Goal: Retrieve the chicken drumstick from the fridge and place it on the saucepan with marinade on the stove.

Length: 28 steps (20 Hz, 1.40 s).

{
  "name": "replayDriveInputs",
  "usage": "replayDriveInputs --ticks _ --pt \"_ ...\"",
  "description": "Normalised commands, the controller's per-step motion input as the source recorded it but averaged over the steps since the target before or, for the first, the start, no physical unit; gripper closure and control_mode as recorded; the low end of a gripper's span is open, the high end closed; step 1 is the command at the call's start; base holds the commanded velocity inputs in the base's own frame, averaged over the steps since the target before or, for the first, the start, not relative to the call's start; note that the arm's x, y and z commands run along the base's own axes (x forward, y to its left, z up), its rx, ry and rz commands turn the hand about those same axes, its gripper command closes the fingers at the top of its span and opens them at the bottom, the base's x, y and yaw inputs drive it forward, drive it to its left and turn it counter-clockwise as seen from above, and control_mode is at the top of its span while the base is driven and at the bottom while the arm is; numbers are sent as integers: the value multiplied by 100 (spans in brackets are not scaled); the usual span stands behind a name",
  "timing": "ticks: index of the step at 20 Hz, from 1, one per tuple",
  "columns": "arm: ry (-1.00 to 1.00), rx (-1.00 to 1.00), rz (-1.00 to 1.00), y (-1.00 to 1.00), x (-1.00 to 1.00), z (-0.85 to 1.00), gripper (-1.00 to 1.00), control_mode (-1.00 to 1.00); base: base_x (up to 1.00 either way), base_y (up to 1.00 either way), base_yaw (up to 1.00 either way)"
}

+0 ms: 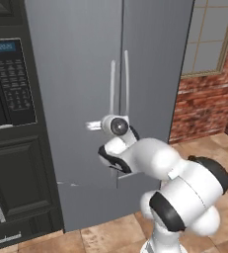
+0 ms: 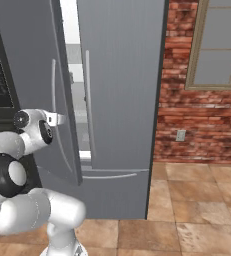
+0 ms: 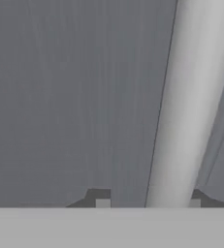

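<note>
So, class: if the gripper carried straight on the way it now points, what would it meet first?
Most likely the fridge's left door. In the hand view the gripper faces that grey panel, with the door handle between its fingertips. The handle may come first; depth is unclear.

The tall grey French-door fridge (image 2: 122, 85) stands upright; its left door (image 2: 34, 75) is swung slightly ajar, white interior (image 2: 76, 75) showing in the gap, bottom drawer (image 2: 117, 192) closed.
</note>
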Motion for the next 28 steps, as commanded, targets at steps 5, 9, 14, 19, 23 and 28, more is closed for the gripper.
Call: replayDriveInputs --ticks 5,9,14,19,23,28 --pt "0 7 -17 100 -80 1 100 -100 0 0 0" --pt "1 8 -17 100 -68 8 100 -100 0 0 0" --pt "2 1 -14 88 -37 14 -100 -100 0 0 0" --pt "2 -3 -3 16 0 0 -100 -100 0 0 0" --pt "-1 0 1 -8 -84 -28 -100 -100 0 0 0" --pt "-3 7 0 -44 -100 -3 -100 -100 0 0 0"
